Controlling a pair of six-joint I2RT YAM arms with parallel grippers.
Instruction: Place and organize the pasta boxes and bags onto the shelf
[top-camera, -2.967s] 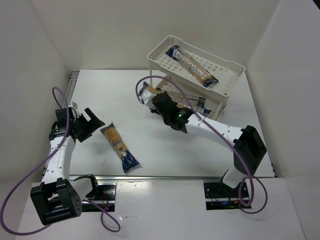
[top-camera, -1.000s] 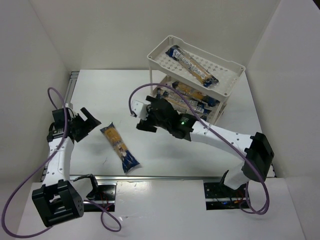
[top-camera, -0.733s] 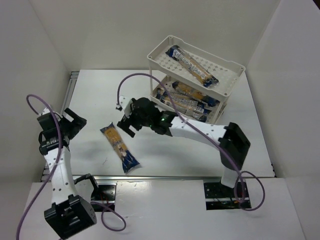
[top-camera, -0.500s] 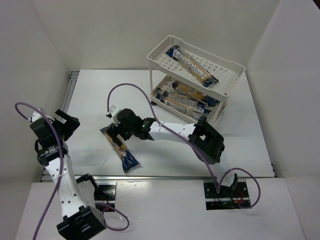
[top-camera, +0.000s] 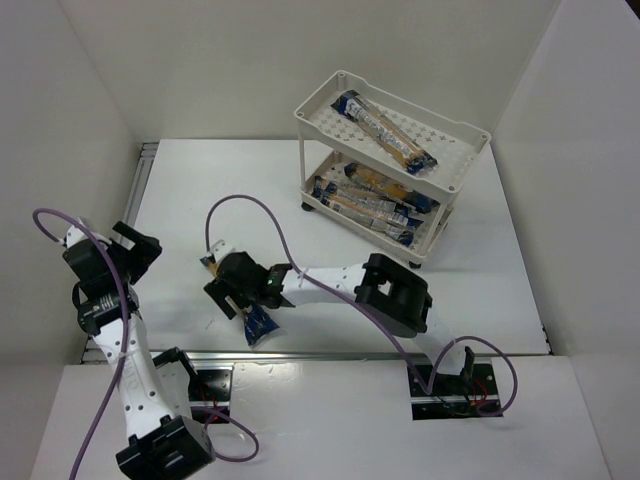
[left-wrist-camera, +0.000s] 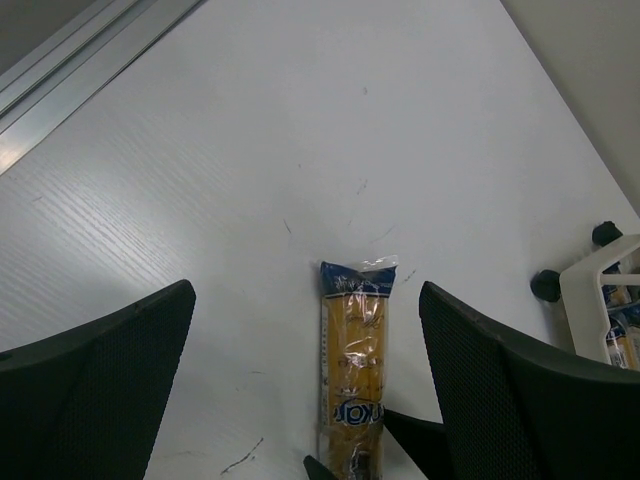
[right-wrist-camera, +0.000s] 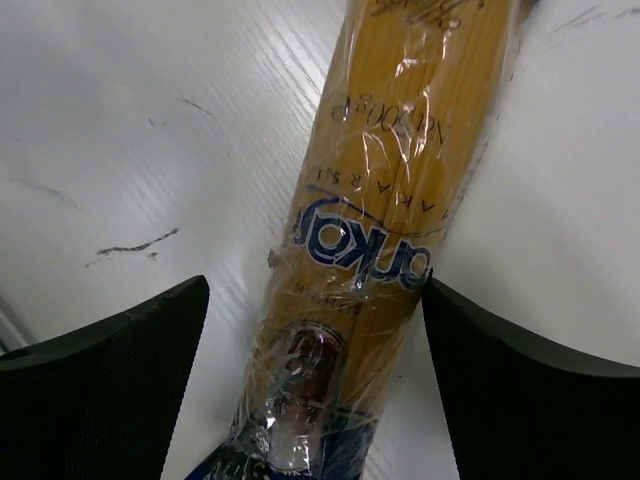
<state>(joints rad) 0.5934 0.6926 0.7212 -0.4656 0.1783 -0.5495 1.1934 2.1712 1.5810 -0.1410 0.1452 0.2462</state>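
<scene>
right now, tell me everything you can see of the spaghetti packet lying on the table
The spaghetti packet is a long, narrow bag of clear, crinkled plastic with yellow-orange pasta showing through its middle, dark blue ends and blue lettering. It lies flat on the white table near the front edge, apart from the shelf. The right gripper hangs over it, open, its fingers on either side, not closed on it.

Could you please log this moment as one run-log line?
right gripper open, straddling spaghetti packet on table | left gripper open, apart | shelf holds other packets
</scene>
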